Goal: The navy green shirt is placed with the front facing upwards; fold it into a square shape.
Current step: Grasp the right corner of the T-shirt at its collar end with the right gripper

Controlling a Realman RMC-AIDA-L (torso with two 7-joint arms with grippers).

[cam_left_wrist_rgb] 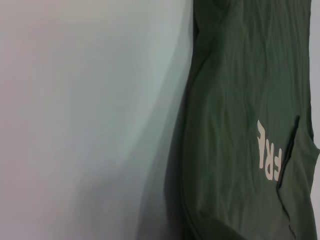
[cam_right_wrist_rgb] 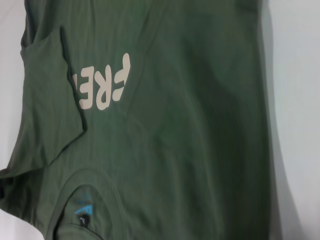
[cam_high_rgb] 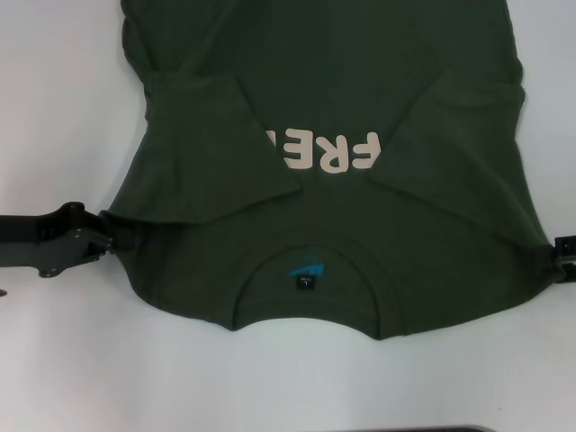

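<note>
I am working the shirt (cam_high_rgb: 324, 207), spread face-up on the white table (cam_high_rgb: 54, 108), collar at 6 o'clock. My left gripper (cam_high_rgb: 115, 238) at 9 is pinching its shoulder; my right gripper (cam_high_rgb: 560, 261) at 3, grip unreadable. Both sleeves are lying inward; next probably calls for lifting both shoulders evenly.

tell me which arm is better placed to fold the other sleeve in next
Neither needs to. On the navy green shirt, the sleeve on the robot's left already lies folded over the lettering, and the right one is folded in too. The right gripper sits at that shoulder edge; the left gripper is at the opposite one.
</note>
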